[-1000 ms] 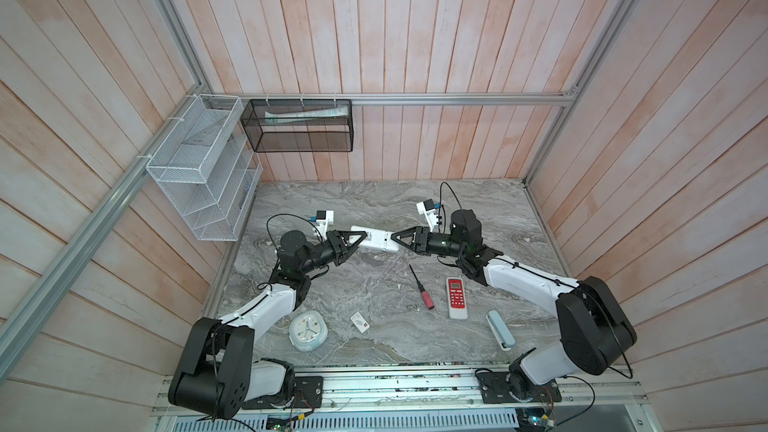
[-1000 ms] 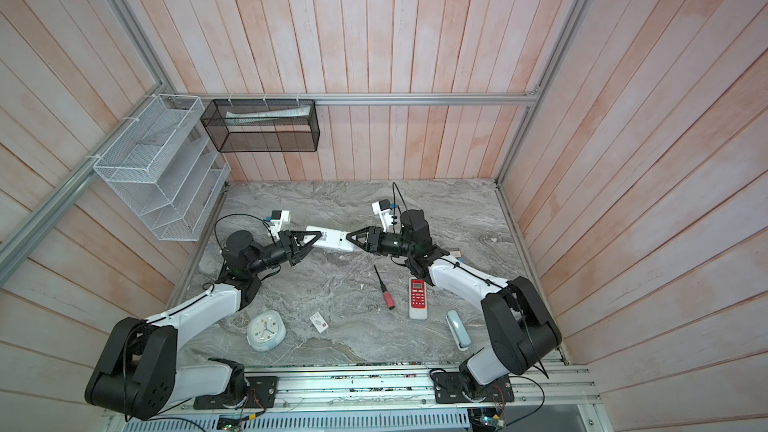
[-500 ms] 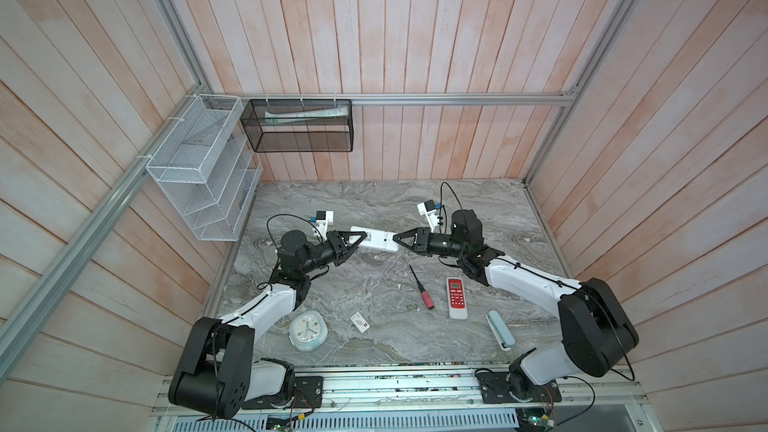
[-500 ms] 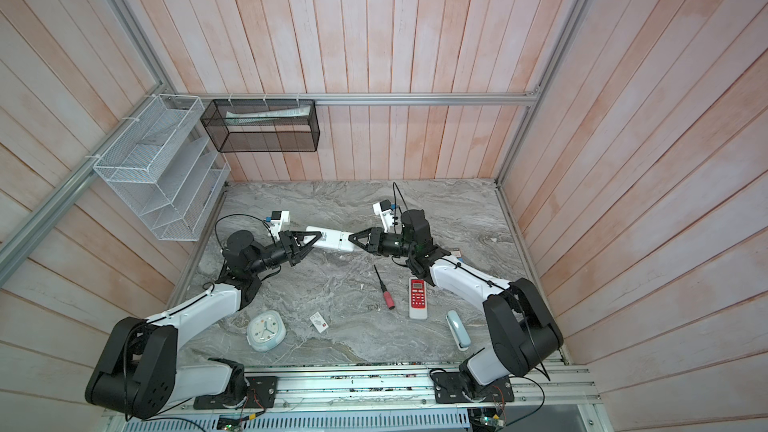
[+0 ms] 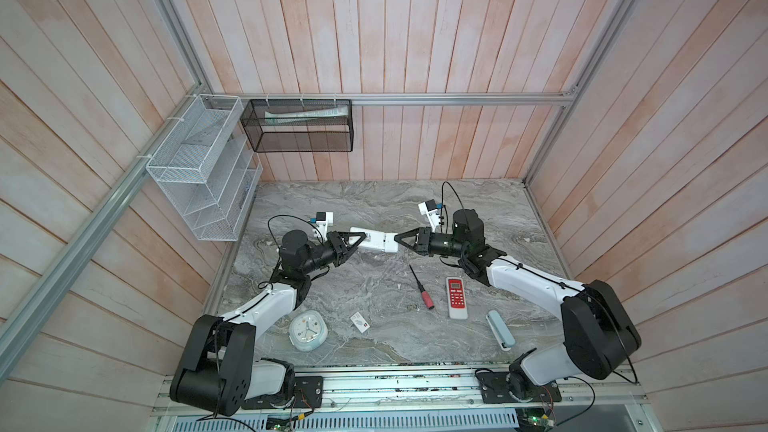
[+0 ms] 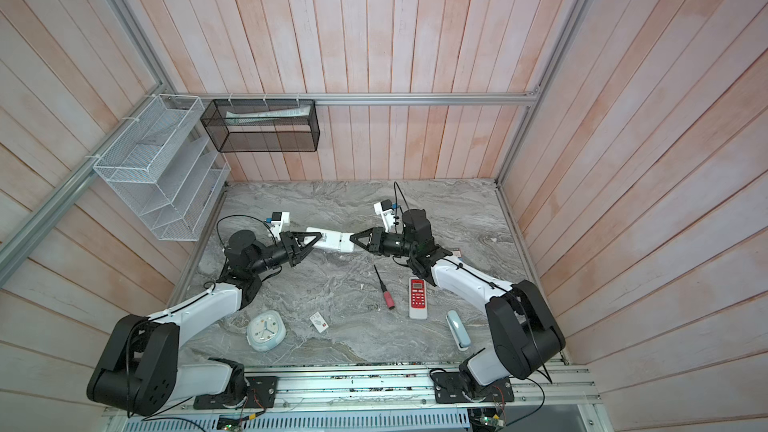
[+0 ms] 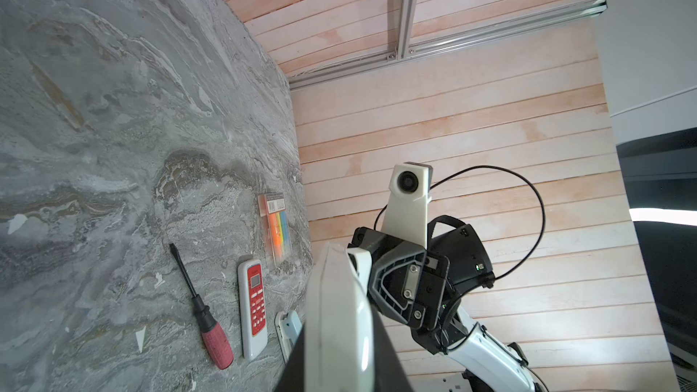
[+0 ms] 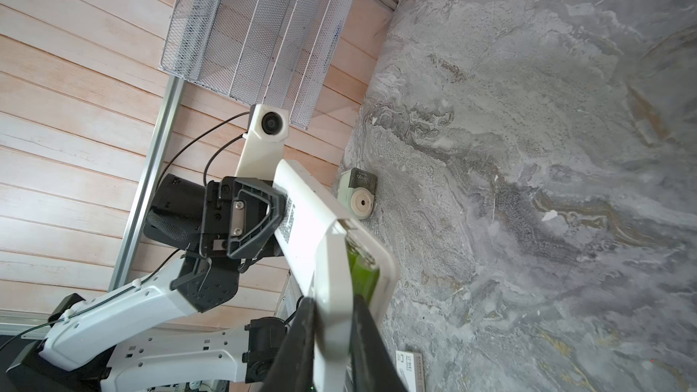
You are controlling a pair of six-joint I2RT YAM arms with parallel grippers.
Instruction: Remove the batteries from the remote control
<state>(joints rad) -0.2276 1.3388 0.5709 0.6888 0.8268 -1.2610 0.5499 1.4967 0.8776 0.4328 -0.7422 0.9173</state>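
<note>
Right gripper (image 5: 398, 238) is still clamped on one end of the white remote (image 5: 376, 241); arms otherwise unmoved. Near the front edge of the desk (image 5: 374, 351), a clock (image 5: 308, 330), a card (image 5: 360, 322) and a blue case (image 5: 500, 330) are laid. Further in, a red remote (image 5: 456, 297) and a screwdriver (image 5: 422, 290) are laid side by side, not touching. Beyond them the white remote is held above the desk between both grippers, its other end gripped by the left gripper (image 5: 358, 243). Batteries (image 8: 364, 265) are seen, green, seated in the open compartment at the right gripper's end; count cannot be told. At the wall a wire rack (image 5: 199, 168) and a black basket (image 5: 297, 126) are hung.
</note>
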